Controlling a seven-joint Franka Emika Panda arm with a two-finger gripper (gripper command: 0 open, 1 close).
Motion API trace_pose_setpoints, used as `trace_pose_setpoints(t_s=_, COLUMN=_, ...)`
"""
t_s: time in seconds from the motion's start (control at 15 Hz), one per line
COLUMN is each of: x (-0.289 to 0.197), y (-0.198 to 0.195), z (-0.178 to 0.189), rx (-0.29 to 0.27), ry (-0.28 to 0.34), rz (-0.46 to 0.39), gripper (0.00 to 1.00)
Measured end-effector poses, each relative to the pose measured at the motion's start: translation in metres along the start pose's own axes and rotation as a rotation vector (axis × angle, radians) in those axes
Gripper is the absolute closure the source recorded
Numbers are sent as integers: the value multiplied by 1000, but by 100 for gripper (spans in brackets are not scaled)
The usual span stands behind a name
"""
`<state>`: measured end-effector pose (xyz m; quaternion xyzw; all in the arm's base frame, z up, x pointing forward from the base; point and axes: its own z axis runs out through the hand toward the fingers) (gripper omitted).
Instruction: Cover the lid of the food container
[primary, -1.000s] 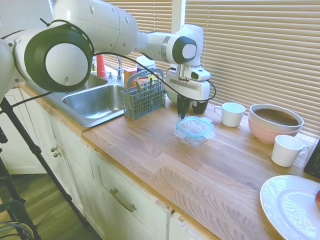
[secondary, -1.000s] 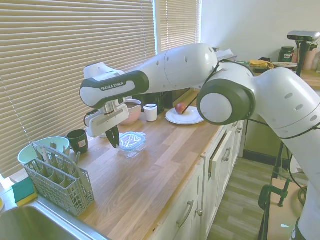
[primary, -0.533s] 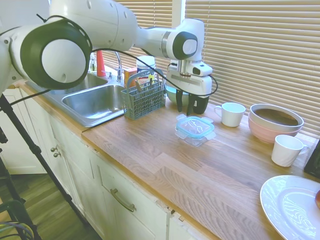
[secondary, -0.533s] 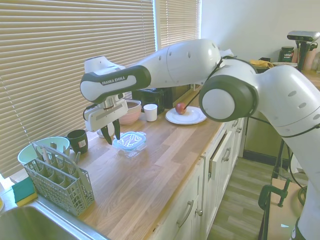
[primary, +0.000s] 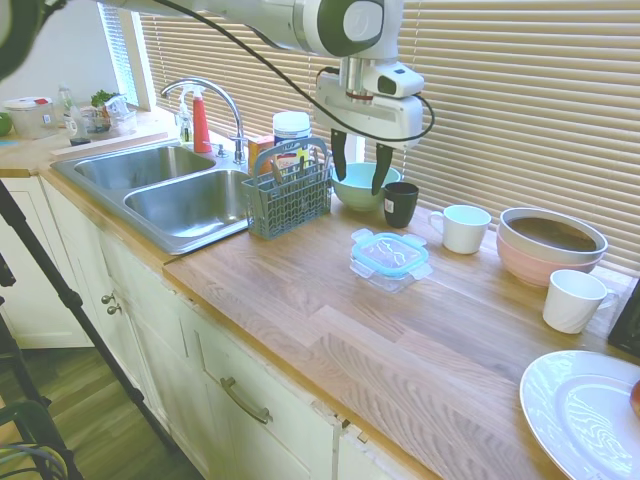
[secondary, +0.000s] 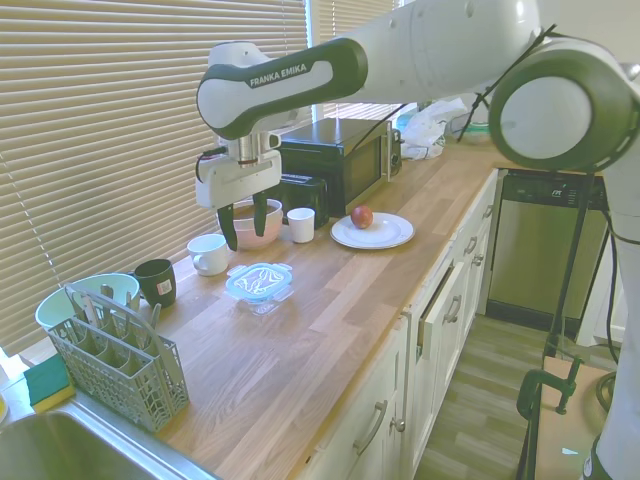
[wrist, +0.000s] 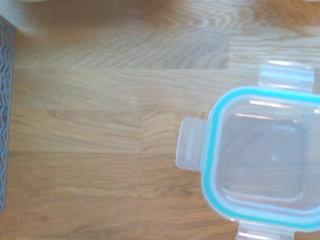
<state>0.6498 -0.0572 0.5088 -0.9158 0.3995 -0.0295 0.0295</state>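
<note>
- Clearly, in the first exterior view the end effector (primary: 359, 166) hangs high with fingers spread and empty; the lid (primary: 389, 252) sits on the food container (primary: 388, 271) mid-tabletop (primary: 400, 340), near the back edge.
- Second exterior view: same spread fingers, above the lidded container, apart from it.
- Wrist view: teal-rimmed lid on wood, tabs sticking out.

I see a wooden counter (primary: 400, 340) with a shiny sink (primary: 190, 200) at its left end. A gray cutlery basket (primary: 288, 197) stands just beside the sink. Behind it sits a light green bowl (primary: 357, 185), and next to that a dark cup (primary: 400, 204). Further right are a white mug (primary: 463, 228), a pink bowl (primary: 550, 245) and another white cup (primary: 573, 300). A white plate (primary: 580, 415) lies near the right edge, and in my other view an apple (secondary: 362, 216) sits on it.
</note>
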Motion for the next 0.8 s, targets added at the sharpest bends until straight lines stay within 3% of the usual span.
trace_pose_setpoints(t_s=0.4, x=-57, y=30, z=38, rx=-28, ry=23, rz=23, gripper=0)
trace_pose_setpoints(t_s=0.8, x=-110, y=101, z=72, rx=-22, ry=13, rz=48, gripper=0)
